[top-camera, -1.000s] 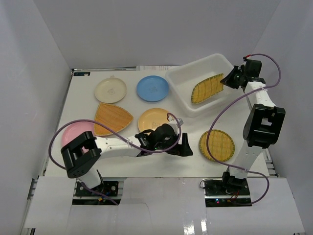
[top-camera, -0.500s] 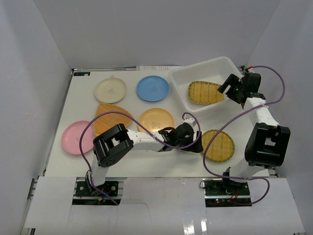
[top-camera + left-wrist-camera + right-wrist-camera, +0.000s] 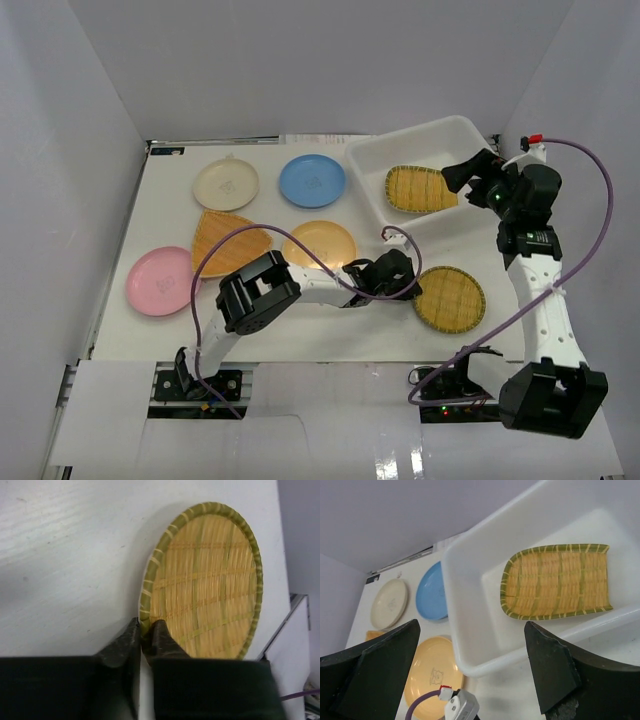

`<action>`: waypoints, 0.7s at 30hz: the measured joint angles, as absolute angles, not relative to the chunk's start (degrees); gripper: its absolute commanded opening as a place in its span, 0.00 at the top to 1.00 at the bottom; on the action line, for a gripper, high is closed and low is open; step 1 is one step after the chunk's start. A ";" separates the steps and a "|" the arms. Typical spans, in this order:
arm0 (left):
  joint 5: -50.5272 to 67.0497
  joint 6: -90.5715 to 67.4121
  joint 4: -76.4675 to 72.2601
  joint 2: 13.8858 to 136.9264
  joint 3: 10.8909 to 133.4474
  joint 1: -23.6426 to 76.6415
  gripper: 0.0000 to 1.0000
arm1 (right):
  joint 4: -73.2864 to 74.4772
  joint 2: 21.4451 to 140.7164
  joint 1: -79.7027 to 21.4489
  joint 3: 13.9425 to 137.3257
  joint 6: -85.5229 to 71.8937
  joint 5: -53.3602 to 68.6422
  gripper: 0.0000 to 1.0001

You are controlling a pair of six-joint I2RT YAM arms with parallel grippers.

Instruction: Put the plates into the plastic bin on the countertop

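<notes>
My left gripper (image 3: 410, 284) (image 3: 145, 632) is shut on the near left rim of the round bamboo tray (image 3: 450, 298) (image 3: 210, 580), which lies on the countertop (image 3: 170, 215). The square bamboo tray (image 3: 420, 188) (image 3: 557, 587) lies flat in the plastic bin (image 3: 372, 190) (image 3: 470, 605). Above the bin's right end my right gripper (image 3: 466, 177) (image 3: 470, 630) hangs open with nothing in it. Cream (image 3: 226, 184), blue (image 3: 312, 180), orange-yellow (image 3: 320, 243) and pink (image 3: 160, 281) plates and a fan-shaped bamboo tray (image 3: 228, 240) rest on the countertop left of the bin.
Grey walls close in the countertop on three sides. The left arm stretches low along the front of the table, and its purple cable (image 3: 215, 255) loops over the fan-shaped tray. The right arm's cable (image 3: 590, 180) arcs beside the right wall.
The left arm swung right to the round bamboo tray and shut on its rim. The right gripper opened, the square tray settled flat in the bin, and the arm drew back.
</notes>
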State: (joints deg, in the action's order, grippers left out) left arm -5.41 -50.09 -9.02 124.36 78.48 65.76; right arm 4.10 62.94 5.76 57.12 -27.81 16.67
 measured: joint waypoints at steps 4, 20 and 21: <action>-5.32 -53.17 -14.02 122.48 76.12 65.76 1.00 | 3.57 56.93 5.61 54.41 -28.97 19.11 0.09; 11.92 -51.44 -14.31 100.07 70.83 55.37 1.00 | 8.73 48.38 5.58 75.37 -33.58 28.88 0.09; 12.71 -51.51 -14.66 100.07 73.03 53.08 1.00 | 8.62 47.86 5.58 76.79 -33.23 28.91 0.09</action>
